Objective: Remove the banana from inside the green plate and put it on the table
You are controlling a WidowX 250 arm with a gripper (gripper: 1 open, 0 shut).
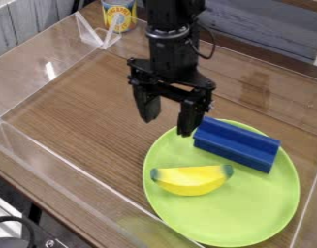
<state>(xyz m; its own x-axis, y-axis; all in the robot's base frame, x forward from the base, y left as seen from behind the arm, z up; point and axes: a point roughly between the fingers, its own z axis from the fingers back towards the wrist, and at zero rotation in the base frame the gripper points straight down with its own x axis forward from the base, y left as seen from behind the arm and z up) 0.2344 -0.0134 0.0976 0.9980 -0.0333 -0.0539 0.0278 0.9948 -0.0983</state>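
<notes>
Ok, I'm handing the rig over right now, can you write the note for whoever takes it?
Gripper: open, empty, pointing down above the table just off the plate's far-left rim.
Banana: lying inside the plate, near its left edge, free of the gripper.
Block: also on the plate, behind the banana.
Done: nothing yet; the banana is not on the table.
Left: grasp the banana, lift it out, set it on bare table, probably the open wood to the plate's left.
</notes>
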